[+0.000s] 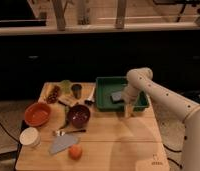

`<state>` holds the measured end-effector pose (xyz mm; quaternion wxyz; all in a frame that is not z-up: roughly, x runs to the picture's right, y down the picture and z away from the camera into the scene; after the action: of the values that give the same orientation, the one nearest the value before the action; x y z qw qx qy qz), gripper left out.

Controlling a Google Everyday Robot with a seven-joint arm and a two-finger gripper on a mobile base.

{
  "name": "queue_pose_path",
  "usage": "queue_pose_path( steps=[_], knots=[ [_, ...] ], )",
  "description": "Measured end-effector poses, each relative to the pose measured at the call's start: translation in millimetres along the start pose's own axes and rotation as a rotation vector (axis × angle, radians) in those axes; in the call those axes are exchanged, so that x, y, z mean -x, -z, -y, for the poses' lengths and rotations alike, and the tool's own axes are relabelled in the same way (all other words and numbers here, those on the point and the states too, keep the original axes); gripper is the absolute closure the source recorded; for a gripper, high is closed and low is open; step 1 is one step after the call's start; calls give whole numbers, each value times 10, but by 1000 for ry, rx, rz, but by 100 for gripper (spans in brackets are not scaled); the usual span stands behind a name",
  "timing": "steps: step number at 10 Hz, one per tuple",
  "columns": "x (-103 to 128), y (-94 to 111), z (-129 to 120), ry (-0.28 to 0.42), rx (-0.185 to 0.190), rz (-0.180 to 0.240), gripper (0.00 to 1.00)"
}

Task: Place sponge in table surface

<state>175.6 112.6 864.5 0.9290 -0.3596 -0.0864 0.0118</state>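
The gripper hangs at the green tray's front right edge, fingers spread and holding nothing. The sponge lies inside the tray, not on the bench.

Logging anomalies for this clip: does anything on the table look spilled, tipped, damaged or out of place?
Nothing stands out. The small grey-blue sponge block lies inside the green rectangular tray, not on the light wooden tabletop. The gripper hangs open by the tray's front right edge, holding nothing. No spill shows.
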Motion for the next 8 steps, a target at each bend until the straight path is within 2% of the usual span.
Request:
queue_pose_path(
  steps=[3, 8],
  knots=[
    [-33, 179, 142, 11, -31, -35, 20],
    [-107, 291, 315, 24, -75, -65, 20]
  ],
)
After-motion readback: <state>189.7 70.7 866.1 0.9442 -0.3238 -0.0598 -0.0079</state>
